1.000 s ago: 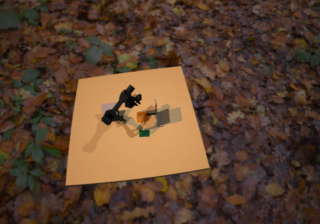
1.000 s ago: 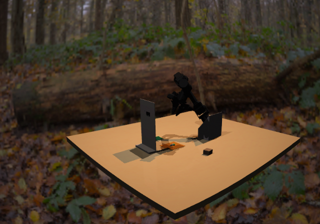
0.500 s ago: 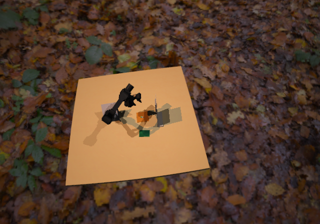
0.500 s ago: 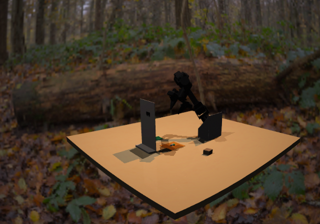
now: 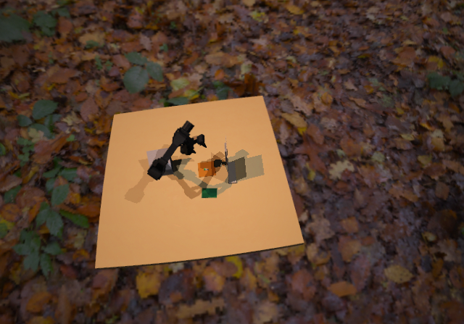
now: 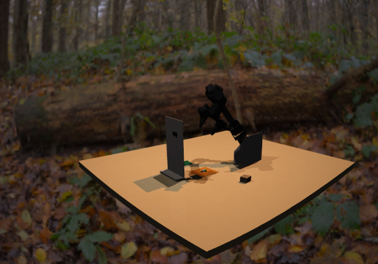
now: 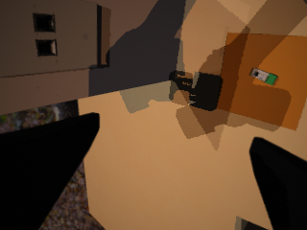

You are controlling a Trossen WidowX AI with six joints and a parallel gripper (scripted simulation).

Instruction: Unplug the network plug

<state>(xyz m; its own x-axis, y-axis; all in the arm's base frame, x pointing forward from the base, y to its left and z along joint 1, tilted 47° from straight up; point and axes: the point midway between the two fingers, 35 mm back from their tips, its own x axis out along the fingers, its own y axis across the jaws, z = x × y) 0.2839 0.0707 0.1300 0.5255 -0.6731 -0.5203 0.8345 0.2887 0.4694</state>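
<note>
The small white and green plug lies on the table inside the orange marked square. It looks wholly inside the edges. The upright grey panel stands beside the square. Its two dark openings in the wrist view show no plug. My gripper is wide open and empty, high above the table, on the arm's side of the panel. It touches nothing that I can see. The plug's tab is too small to make out.
A green rectangle lies beside the orange square. A small dark block sits on the table near the arm's base, and the arm seems to hide it in the top view. Dark arm shadows cross the table and part of the square.
</note>
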